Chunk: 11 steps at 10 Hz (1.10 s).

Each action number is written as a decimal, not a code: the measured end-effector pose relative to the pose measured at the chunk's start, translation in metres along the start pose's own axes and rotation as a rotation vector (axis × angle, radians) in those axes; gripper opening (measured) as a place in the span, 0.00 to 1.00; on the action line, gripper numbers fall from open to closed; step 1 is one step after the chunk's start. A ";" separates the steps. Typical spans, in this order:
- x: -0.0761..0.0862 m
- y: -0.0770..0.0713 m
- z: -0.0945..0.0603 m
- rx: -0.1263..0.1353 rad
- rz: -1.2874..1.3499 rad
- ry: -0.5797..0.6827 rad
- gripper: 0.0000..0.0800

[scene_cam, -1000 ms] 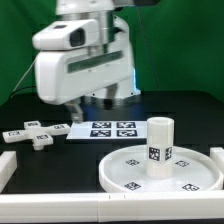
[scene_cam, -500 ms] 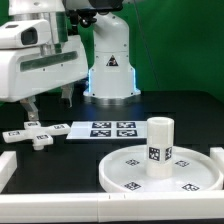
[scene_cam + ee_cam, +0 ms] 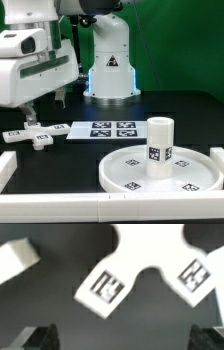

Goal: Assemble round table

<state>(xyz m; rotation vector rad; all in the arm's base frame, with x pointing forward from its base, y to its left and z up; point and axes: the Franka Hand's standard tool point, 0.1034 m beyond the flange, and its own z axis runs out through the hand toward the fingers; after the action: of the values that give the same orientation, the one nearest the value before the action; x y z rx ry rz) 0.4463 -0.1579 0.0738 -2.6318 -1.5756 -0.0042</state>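
The two-finger tool (image 3: pixel 45 112) hangs above the exterior view's left part of the black surface (image 3: pixel 185 110), its fingers (image 3: pixel 29 110) spread wide with nothing between them: released. Directly under it lies the white plastic cross-shaped foot piece (image 3: pixel 38 133), flat on the surface, tags up. In the wrist view the foot piece (image 3: pixel 150 263) shows in the upper middle of the picture, two of its arms showing a black-and-white square tag each, and the two dark fingertips (image 3: pixel 45 336) stand clear of it on either side. The tool (image 3: pixel 125 338) does not touch it. A further white edge (image 3: pixel 15 258) at the side of that picture is blurred, and I cannot tell what it is.

Just beside the foot piece, toward the exterior view's right, lies the flat white marker board (image 3: pixel 112 130) with its four tags. Its near end sits close to the foot piece's arm, though whether they touch is not clear.

Well apart, on the exterior view's right, the large white rimmed round disc (image 3: pixel 115 172) lies flat, small tags on its floor. The short thick white cylinder leg (image 3: pixel 160 145) stands upright on it, a tag on its side facing the camera.

White straight border rails (image 3: pixel 60 205) run along the near edge and the sides. The arm's white base (image 3: pixel 110 60) rises behind the marker board, before a green backdrop (image 3: pixel 175 40). Nothing lies between the tool and the foot piece.
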 end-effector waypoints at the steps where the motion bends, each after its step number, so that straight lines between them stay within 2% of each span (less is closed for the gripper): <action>1: -0.010 -0.009 0.006 0.007 -0.008 -0.002 0.81; 2: -0.018 -0.016 0.011 0.022 -0.014 -0.003 0.81; 5: -0.017 -0.015 0.011 0.021 -0.007 -0.003 0.81; 6: -0.018 -0.014 0.011 0.016 -0.028 -0.004 0.81; 7: -0.022 -0.011 0.011 -0.017 -0.086 -0.008 0.81; 9: -0.028 -0.010 0.015 -0.051 -0.187 -0.021 0.81; 11: -0.028 -0.010 0.015 -0.048 -0.160 -0.020 0.81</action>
<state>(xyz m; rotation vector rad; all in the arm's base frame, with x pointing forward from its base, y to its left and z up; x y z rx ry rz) 0.4236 -0.1764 0.0581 -2.5399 -1.8102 -0.0250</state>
